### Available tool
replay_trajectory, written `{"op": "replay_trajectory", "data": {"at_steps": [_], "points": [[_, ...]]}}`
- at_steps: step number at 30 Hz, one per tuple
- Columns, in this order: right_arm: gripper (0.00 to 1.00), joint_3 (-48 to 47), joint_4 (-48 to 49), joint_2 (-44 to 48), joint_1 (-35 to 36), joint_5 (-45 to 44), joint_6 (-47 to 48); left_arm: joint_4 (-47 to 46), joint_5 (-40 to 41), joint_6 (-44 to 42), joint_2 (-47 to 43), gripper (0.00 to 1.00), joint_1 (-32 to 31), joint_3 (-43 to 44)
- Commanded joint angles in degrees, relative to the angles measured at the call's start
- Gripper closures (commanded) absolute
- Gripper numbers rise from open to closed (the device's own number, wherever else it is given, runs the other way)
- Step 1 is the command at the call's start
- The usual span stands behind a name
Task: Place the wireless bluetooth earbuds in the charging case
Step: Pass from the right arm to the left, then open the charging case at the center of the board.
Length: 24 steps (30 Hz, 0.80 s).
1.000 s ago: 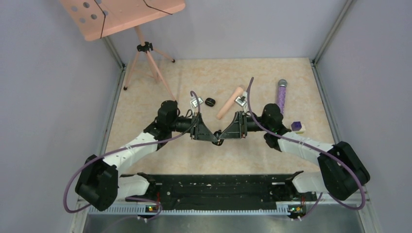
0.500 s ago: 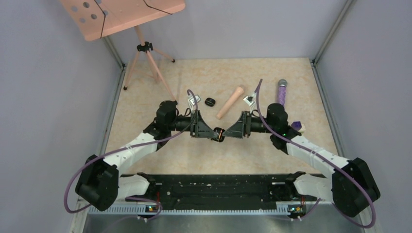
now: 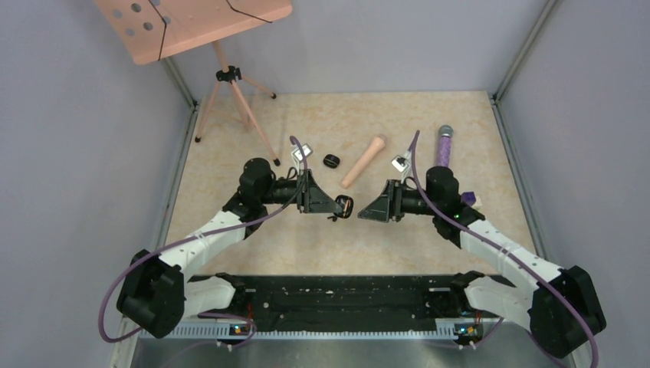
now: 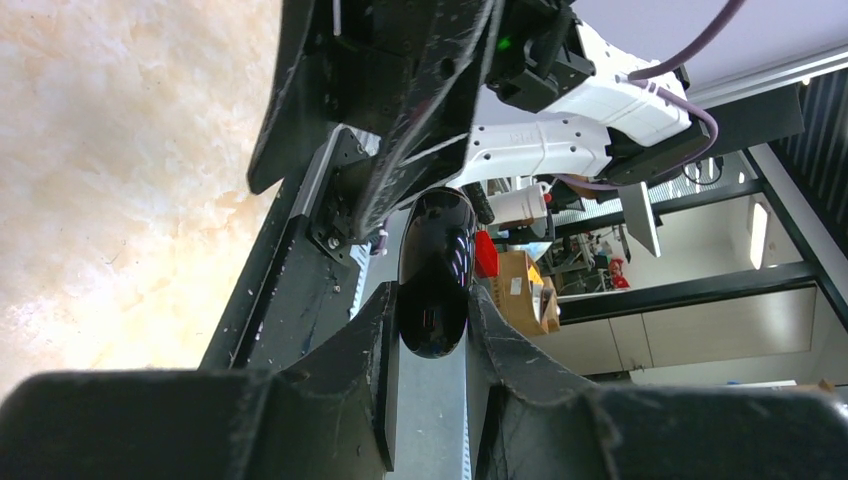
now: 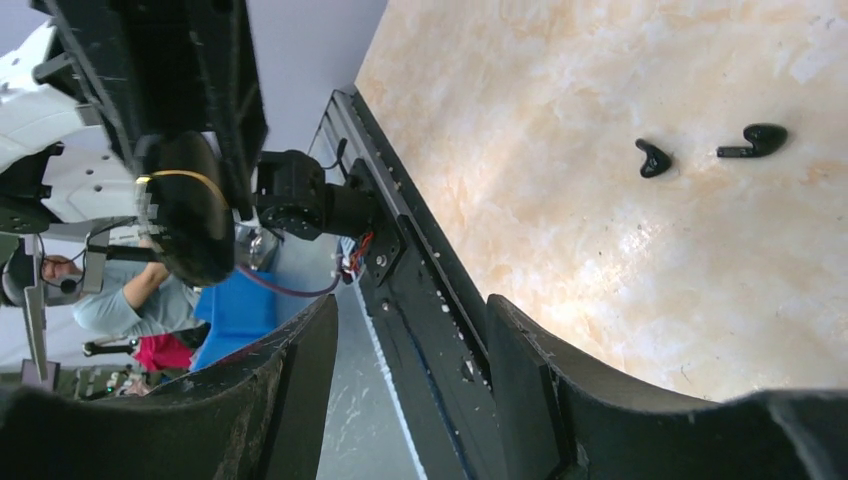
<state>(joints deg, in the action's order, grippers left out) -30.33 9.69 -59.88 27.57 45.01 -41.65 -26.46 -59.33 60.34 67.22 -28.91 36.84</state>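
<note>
My left gripper [image 3: 339, 205] is shut on the glossy black charging case [image 3: 344, 205] and holds it above the table. In the left wrist view the case [image 4: 433, 275] sits clamped between my fingertips [image 4: 430, 315]. The right wrist view shows the case [image 5: 186, 212] with a thin gold seam line; no blue spots show. My right gripper [image 3: 362, 213] is open and empty, a short gap to the right of the case; its jaws [image 5: 410, 330] stand wide apart. Two tiny black earbuds [image 5: 653, 158] [image 5: 752, 141] lie apart on the beige table.
A second black rounded lump [image 3: 331, 161] lies farther back. A peach cylinder [image 3: 364, 161], a purple wand [image 3: 444, 148] and a purple-and-white cube [image 3: 470, 201] lie to the right. A tripod stand [image 3: 230, 84] is at the back left. A black rail [image 3: 345, 295] runs along the near edge.
My right gripper has let go of the case, opened and drawn back to the right. My left gripper keeps the case and has shifted slightly farther back.
</note>
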Motion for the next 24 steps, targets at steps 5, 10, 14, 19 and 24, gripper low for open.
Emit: {"op": "replay_trajectory", "data": {"at_steps": [5,10,14,19,24], "points": [[0.45,-3.7,6.0,5.3,-0.5,-0.9,-2.6,1.7,1.0,-3.8,-0.9,1.00,0.4,1.5],[0.38,1.8,21.2,6.9,-0.3,-4.5,-13.5,0.2,4.6,-2.0,-0.7,1.00,0.3,0.7],[0.36,6.1,34.7,5.4,0.4,-5.8,-21.0,-7.5,5.8,3.9,0.2,1.00,0.3,-1.0],[0.37,7.5,43.2,2.5,2.1,-5.2,-23.8,-12.6,5.7,7.6,1.7,1.00,0.3,-1.7],[0.38,5.1,45.0,-0.8,4.5,-3.8,-23.2,-13.2,5.4,8.0,1.7,1.00,0.2,-1.7]]}}
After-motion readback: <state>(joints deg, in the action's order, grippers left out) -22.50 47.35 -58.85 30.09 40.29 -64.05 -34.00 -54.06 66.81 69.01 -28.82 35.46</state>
